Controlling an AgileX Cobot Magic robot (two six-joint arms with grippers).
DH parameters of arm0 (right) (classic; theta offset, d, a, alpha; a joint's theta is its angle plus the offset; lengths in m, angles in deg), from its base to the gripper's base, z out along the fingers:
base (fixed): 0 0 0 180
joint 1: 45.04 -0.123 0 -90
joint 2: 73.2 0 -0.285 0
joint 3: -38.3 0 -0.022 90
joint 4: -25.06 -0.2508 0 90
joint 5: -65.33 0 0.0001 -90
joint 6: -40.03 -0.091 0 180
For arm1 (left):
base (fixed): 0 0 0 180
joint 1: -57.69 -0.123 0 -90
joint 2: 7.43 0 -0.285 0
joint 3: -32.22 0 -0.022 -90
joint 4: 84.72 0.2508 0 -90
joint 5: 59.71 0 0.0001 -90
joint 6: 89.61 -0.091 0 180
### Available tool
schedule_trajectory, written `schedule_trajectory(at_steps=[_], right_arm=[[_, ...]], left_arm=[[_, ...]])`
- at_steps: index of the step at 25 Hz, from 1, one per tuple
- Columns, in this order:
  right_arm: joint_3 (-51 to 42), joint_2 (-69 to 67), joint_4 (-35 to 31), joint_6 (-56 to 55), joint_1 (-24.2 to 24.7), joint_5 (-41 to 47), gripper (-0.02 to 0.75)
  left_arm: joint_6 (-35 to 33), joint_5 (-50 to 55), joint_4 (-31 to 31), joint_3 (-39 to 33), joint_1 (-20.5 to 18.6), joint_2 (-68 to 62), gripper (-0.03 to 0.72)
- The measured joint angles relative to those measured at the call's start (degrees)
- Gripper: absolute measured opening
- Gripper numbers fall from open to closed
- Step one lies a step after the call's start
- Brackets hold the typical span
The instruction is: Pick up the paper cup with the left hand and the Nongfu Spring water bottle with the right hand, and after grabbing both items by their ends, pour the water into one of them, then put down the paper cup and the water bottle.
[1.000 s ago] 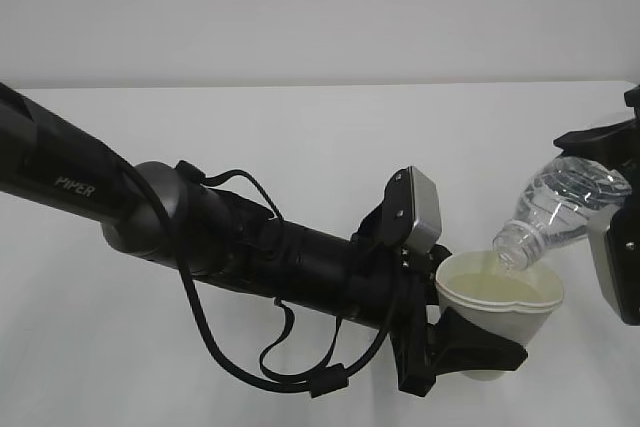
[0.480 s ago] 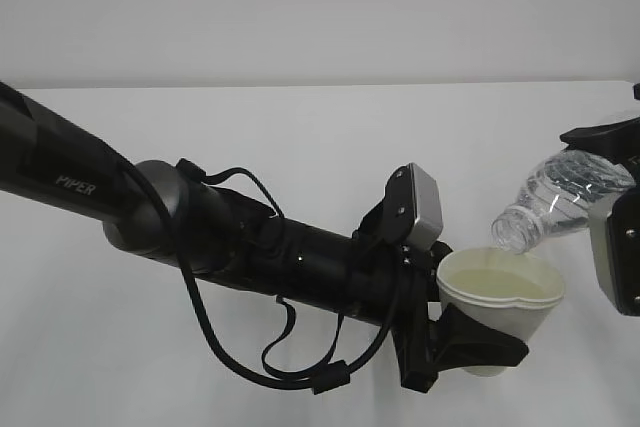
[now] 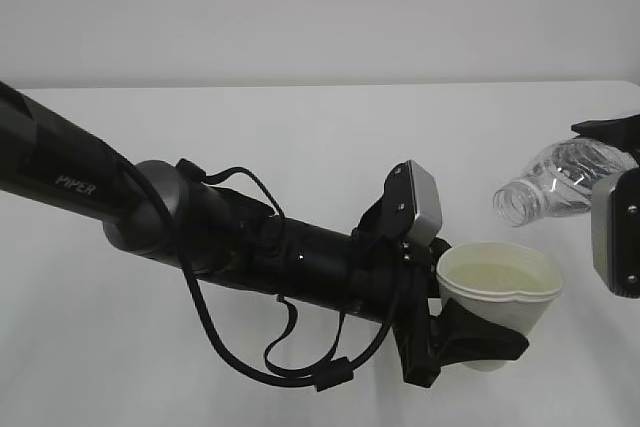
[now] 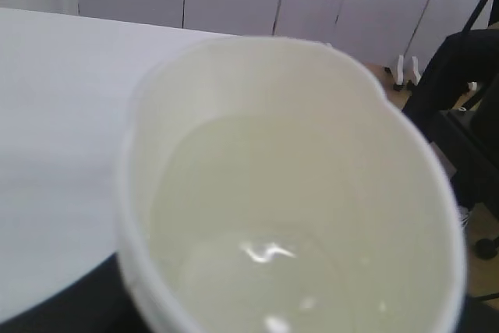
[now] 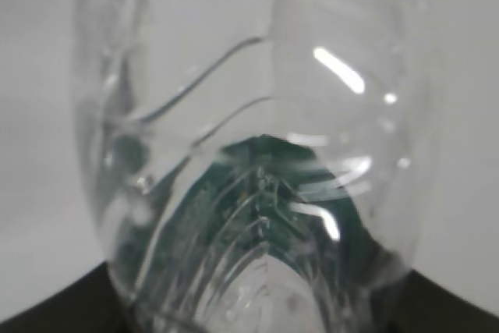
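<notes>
Left gripper (image 3: 478,342) clamps the paper cup (image 3: 500,299), filled, above the table (image 3: 300,147) | right gripper (image 3: 620,192) grips the Nongfu Spring water bottle (image 3: 555,190), mouth beside the rim | risk: you squeeze or tilt, water spills.

Your outside camera looks down at a slant across the white table (image 3: 300,137). Your left wrist camera sits very close above the paper cup (image 4: 288,193), which the outside view shows too. Your right wrist camera sits right against the bottle (image 5: 257,177).
</notes>
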Motion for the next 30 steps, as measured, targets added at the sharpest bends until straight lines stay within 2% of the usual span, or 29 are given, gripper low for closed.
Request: schedule_trajectory(at_steps=[14, 24, 30], right_arm=[[0.00, 0.00, -17.98, -0.12, 0.00, -4.55, 0.376], [0.00, 0.00, -26.31, -4.40, 0.00, -8.48, 0.376], [0.00, 0.00, -27.26, -12.18, 0.00, -11.87, 0.376]], left_arm=[[0.00, 2.27, -1.65, 0.00, 0.00, 0.00, 0.413], [0.00, 2.41, -4.74, 0.00, 0.00, 0.00, 0.413], [0.00, 2.41, -5.97, 0.00, 0.00, 0.00, 0.413]])
